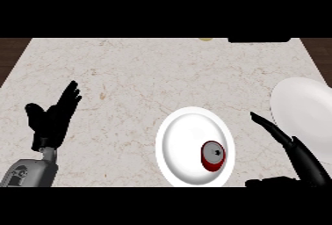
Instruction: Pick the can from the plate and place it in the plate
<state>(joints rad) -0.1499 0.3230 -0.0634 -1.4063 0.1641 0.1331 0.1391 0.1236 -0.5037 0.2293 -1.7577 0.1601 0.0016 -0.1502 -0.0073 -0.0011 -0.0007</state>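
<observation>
Red can (213, 155) on centre plate (186, 132); right hand (295, 151) straight-fingered, perhaps overlapping side plate (304, 100); left hand (52, 118) splayed

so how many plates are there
2. The middle plate sits low in the centre with the red can on it; the right plate is at the right edge, partly cut off. None seem hidden.

Pale marbled counter (130, 79) fills the view, veined in light brown. Up at its far edge, a small yellowish thing (205, 39) peeks in, cut off, and near it to the right, a flat black shape (259, 40). Dark wood (13, 48) shows past both side edges.
</observation>
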